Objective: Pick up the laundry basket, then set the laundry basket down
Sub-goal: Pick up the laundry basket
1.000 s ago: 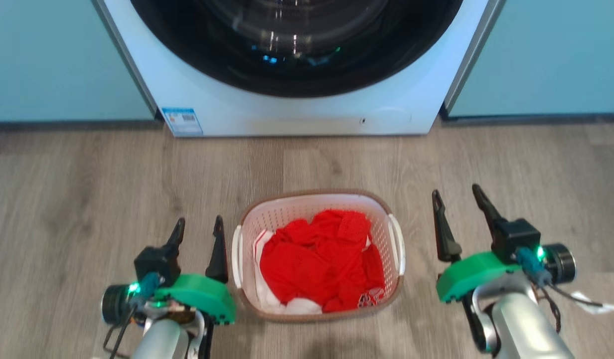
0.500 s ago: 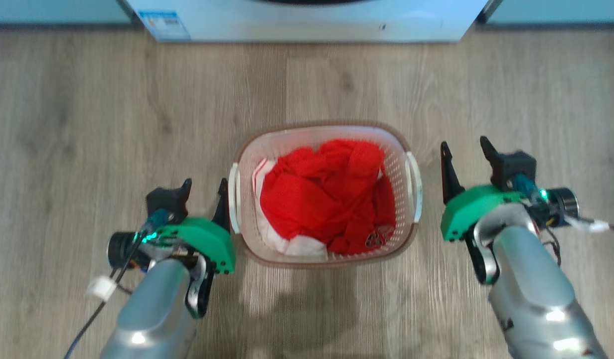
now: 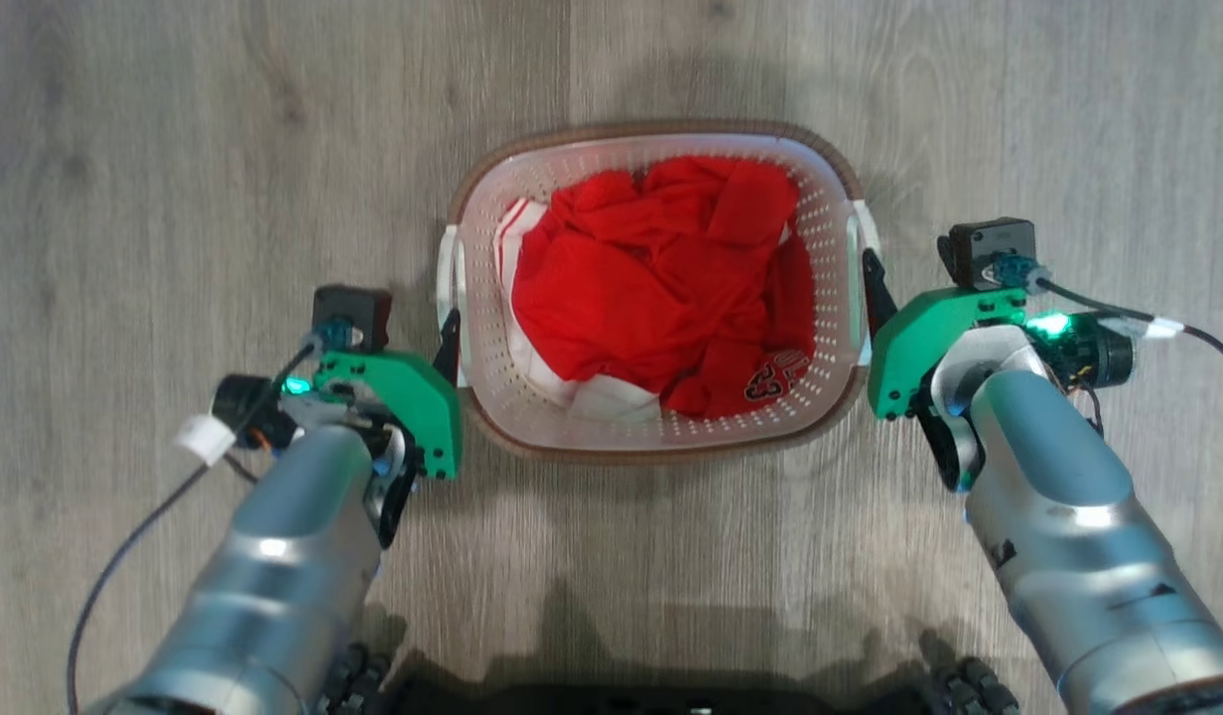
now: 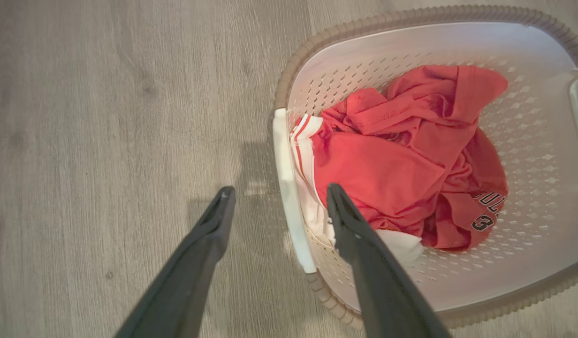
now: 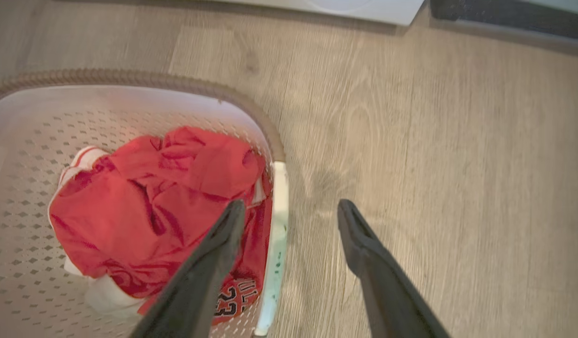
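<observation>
Laundry basket (image 3: 661, 127): it stands on the wood floor (image 3: 175, 149) between our two arms, level, with red clothes (image 3: 661, 278) heaped inside.
Left gripper (image 4: 279, 190): our fingers are spread and pinch nothing. One lines up over the basket's inside and the other just outside its wall, with the basket's left handle (image 4: 291, 197) between them.
Right gripper (image 5: 291, 205): it mirrors the left, fingers apart, straddling the basket's right handle (image 5: 277, 225).
Why so: we judge that a matched hold on opposite handles keeps the basket level, so the clothes stay in.
Contact: we cannot tell whether any finger touches the basket.
Step in hand: the pick-up has not yet begun, and we judge that closing on both handles comes next.
Risk: an inner finger may snag cloth, and uneven closing could tip the basket.
</observation>
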